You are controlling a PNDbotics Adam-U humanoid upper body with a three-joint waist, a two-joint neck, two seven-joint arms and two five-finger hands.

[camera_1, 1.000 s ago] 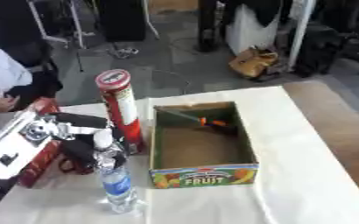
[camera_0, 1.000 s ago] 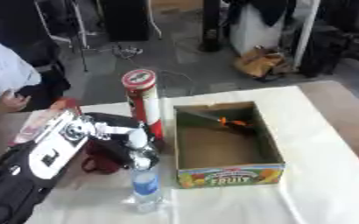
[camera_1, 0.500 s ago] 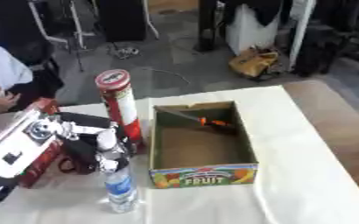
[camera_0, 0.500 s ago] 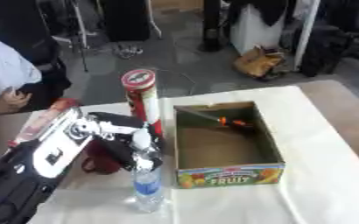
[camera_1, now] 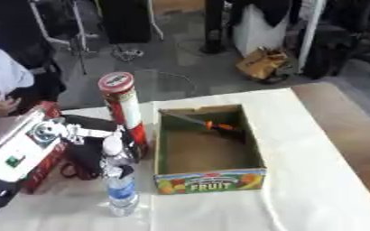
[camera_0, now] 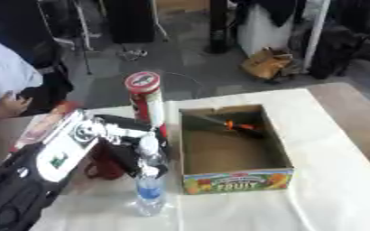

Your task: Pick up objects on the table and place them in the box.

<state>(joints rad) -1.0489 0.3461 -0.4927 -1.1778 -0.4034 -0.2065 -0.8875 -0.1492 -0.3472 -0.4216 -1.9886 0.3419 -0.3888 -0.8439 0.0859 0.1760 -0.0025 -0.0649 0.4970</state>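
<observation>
Cardboard box (camera_1: 212,180) | right eye: red packet's (camera_1: 42,167) side | left robot hand (camera_0: 133,155) by bottle (camera_0: 150,191)

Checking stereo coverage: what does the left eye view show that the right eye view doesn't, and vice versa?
Left eye only: a long stretch of the left arm's black forearm, down to the lower-left corner. Right eye only: a wider strip of bare wooden table beyond the white cloth. Both: the left hand by the water bottle, the tall red can, and the fruit box with an orange-handled tool inside.
</observation>
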